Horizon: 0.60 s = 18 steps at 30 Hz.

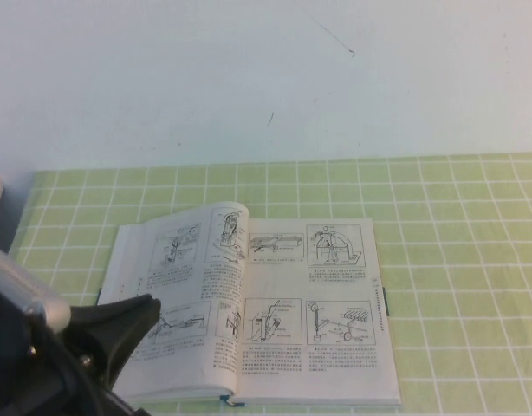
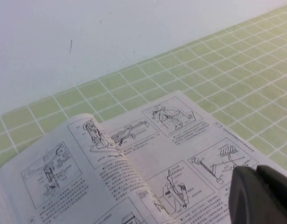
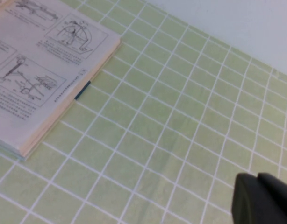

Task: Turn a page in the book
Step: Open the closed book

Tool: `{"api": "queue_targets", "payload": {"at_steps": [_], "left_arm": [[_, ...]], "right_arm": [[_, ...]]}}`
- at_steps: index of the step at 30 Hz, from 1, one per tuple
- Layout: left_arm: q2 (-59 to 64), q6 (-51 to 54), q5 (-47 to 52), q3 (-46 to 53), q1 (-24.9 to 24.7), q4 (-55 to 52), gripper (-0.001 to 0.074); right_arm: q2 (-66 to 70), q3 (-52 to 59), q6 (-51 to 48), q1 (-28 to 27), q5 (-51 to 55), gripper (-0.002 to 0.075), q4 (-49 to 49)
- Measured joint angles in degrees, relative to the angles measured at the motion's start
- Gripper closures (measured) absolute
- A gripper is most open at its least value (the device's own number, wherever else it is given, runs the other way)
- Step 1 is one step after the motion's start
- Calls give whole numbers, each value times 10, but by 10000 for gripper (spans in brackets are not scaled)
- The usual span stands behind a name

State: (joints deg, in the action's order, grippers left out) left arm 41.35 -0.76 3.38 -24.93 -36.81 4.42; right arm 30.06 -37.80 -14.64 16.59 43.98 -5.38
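Note:
An open book (image 1: 275,303) with line drawings and text lies flat on the green checked cloth. One page near the spine curls up at its far edge (image 1: 233,213). My left gripper (image 1: 147,305) is shut and empty, well above the book's left page at the near left. In the left wrist view its black fingertips (image 2: 254,169) hang over the right page (image 2: 181,140). My right gripper (image 3: 256,176) is shut and empty above bare cloth, to the right of the book (image 3: 36,79). It is out of the high view.
The green cloth with a white grid (image 1: 457,260) covers the table up to a plain white wall (image 1: 266,78). A dark marker tab (image 1: 386,303) sticks out at the book's right edge.

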Motion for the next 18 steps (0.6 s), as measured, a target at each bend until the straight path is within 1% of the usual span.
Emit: {"api": "queue_targets", "payload": {"at_steps": [3, 7, 12, 18], "left_arm": [[-26, 8, 3, 28, 0, -2, 739], [-50, 11, 33, 49, 0, -30, 739], [-55, 11, 66, 51, 0, -51, 739], [-57, 12, 62, 51, 0, -58, 739]], "right_arm": [[-49, 66, 14, 0, -36, 727, 0], [-105, 122, 29, 0, -51, 727, 0], [-139, 148, 58, 0, -50, 727, 0], [-142, 149, 66, 0, -16, 727, 0]]}}
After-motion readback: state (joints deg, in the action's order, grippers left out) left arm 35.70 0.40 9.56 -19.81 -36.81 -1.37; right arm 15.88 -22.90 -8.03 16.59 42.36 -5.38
